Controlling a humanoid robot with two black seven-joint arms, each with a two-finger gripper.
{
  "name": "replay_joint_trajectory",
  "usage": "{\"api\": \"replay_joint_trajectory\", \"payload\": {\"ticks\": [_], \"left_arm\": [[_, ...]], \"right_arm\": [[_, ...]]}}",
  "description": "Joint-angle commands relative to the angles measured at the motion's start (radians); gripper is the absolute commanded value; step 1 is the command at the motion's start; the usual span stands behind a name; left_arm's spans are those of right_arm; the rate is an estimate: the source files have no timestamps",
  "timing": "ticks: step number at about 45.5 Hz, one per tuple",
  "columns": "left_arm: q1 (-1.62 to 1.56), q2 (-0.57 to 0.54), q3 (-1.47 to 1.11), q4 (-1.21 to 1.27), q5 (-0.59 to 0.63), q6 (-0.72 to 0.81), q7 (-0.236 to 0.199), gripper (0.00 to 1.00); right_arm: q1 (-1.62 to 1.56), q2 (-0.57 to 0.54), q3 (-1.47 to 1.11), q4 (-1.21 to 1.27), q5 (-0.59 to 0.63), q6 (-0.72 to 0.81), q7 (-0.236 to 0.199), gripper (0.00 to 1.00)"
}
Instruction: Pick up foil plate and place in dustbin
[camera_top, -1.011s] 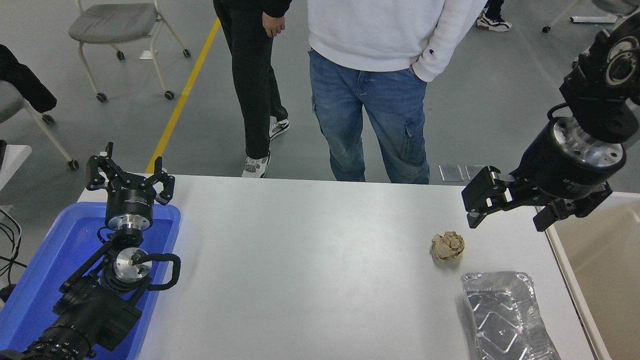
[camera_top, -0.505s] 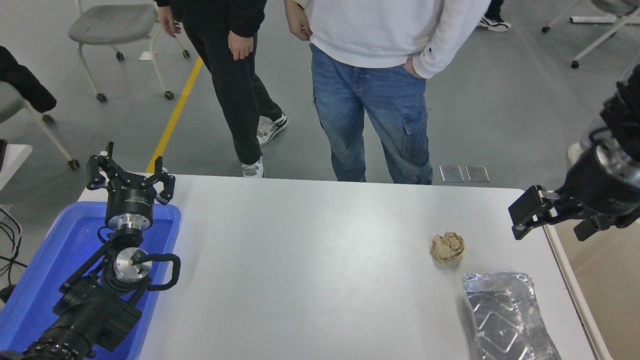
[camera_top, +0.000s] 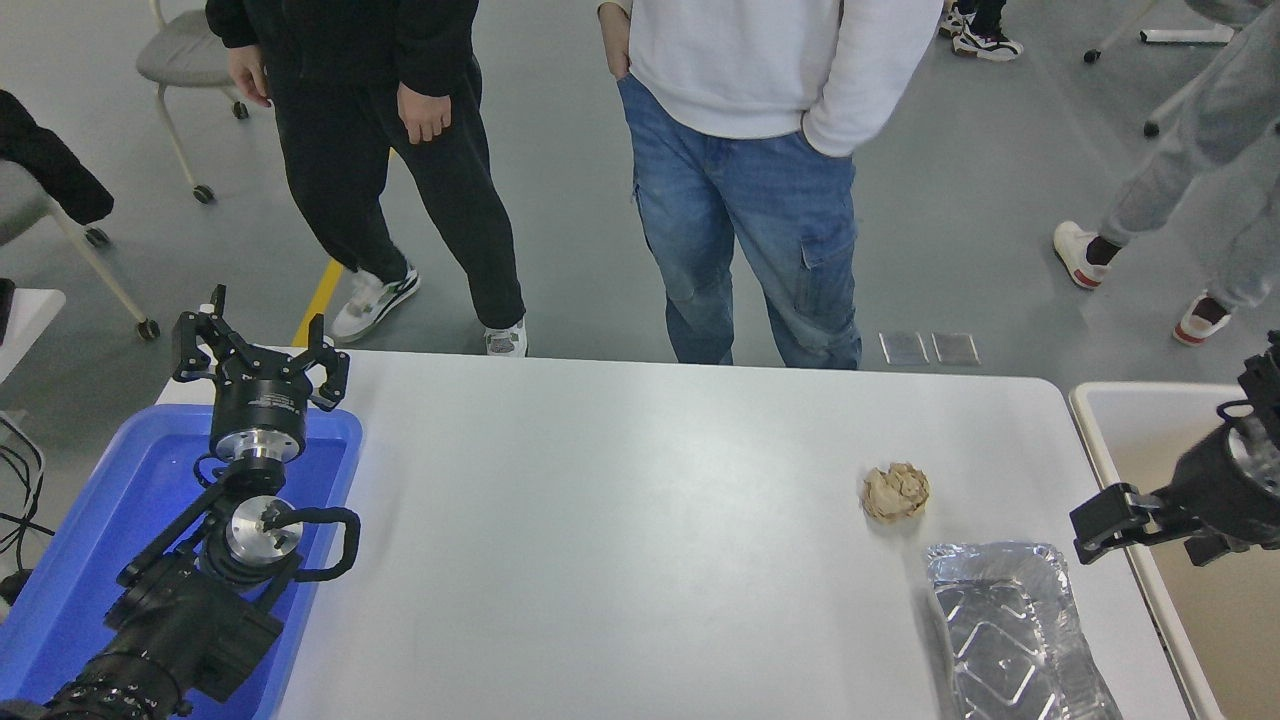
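Right pincer hangs open and empty at the right edge, above the dustbin rim, just beside the foil plate lying lower right, ready for a reach.
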Motion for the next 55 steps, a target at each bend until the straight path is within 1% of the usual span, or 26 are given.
{"api": "replay_joint_trajectory", "payload": {"ticks": [1, 10, 24, 29, 37, 46, 51, 55], "left_arm": [[0.0, 0.0, 0.0, 0.0, 0.0, 0.0, 0.0, 0.99], [0.0, 0.0, 0.0, 0.0, 0.0, 0.0, 0.0, 0.99], [0.0, 0.0, 0.0, 0.0, 0.0, 0.0, 0.001, 0.99], [0.0, -0.001, 0.0, 0.0, 0.0, 0.0, 0.0, 0.99], [0.0, 0.0, 0.0, 0.0, 0.0, 0.0, 0.0, 0.99], [0.0, 0.0, 0.0, 0.0, 0.0, 0.0, 0.0, 0.99], [0.0, 0.0, 0.0, 0.0, 0.0, 0.0, 0.0, 0.99], [0.0, 0.0, 0.0, 0.0, 0.0, 0.0, 0.0, 0.99]], "right_arm": [[-0.244, -0.016, 0.143, -0.082, -0.09, -0.074, 0.0, 1.0], [-0.368, 0.01, 0.207, -0.145, -0.139, -0.12, 0.0, 1.0], [-0.502, 0.081, 0.264, -0.238, -0.165, -0.181, 0.0, 1.0], [-0.513, 0.096, 0.267, -0.252, -0.164, -0.187, 0.014, 1.0], [-0.528, 0.121, 0.276, -0.293, -0.165, -0.189, 0.021, 1.0], [-0.565, 0.142, 0.276, -0.313, -0.165, -0.215, 0.029, 0.98], [-0.579, 0.152, 0.276, -0.324, -0.173, -0.224, 0.043, 0.97], [-0.586, 0.156, 0.276, -0.336, -0.178, -0.232, 0.048, 0.93]]}}
